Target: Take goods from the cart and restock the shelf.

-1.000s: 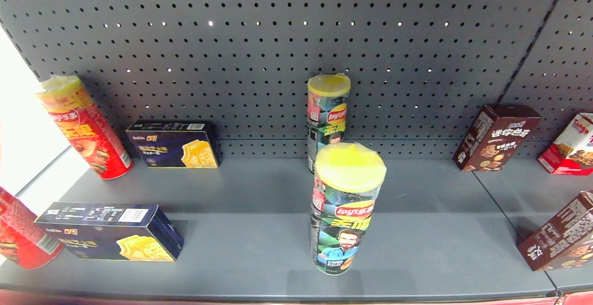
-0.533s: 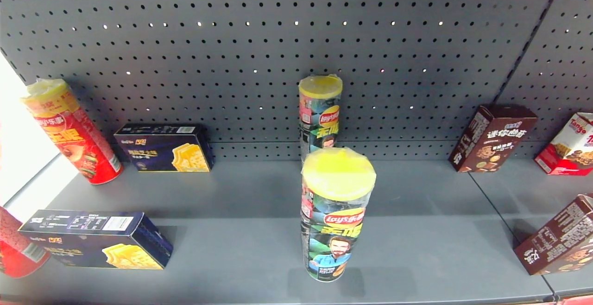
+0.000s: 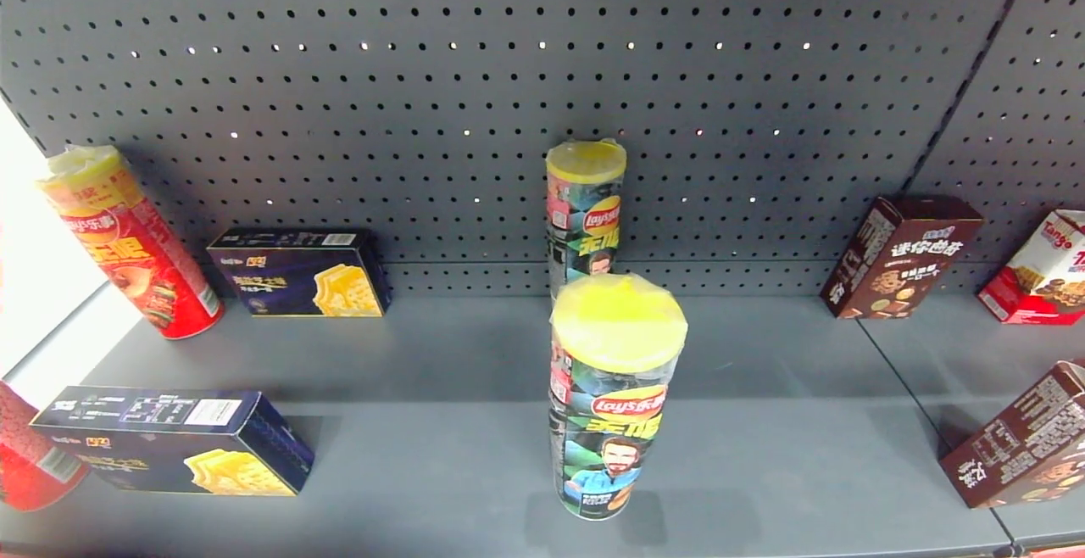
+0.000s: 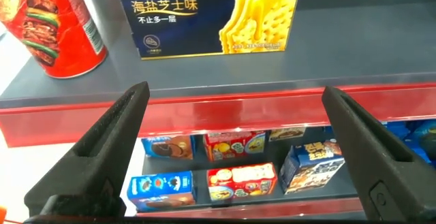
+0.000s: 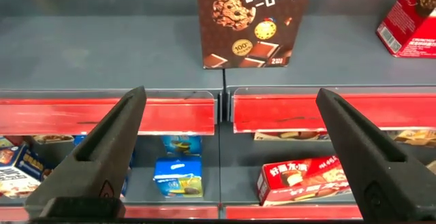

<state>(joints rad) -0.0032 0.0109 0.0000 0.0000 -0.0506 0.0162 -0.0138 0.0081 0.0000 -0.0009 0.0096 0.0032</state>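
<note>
Since neither claw carries anything, I judge that the goods to be shelved wait in the cart, so the coming move is a fetch and not a placing. On the shelf [image 3: 441, 371] a front chip can [image 3: 614, 397] stands upright near the front edge at the middle. A rear chip can [image 3: 585, 206] stands upright straight behind it against the pegboard back. To their left lie a rear blue box [image 3: 301, 274] and a front blue box [image 3: 174, 439], long sides along the shelf, with a red can [image 3: 127, 244] beside the rear one. To the right stand a rear brown box [image 3: 898, 257] and a front brown box [image 3: 1026, 439], tilted. The widest stretches of shelf floor lie between the middle cans and these boxes. My left claw [image 4: 235, 93] is spread wide, low before the shelf's front lip and facing a blue box. My right claw [image 5: 230, 93] is spread likewise, facing a brown box, so each arm is nearer its own side's stretch. Below the lip a lower shelf [image 4: 170, 207] holds small snack boxes.
</note>
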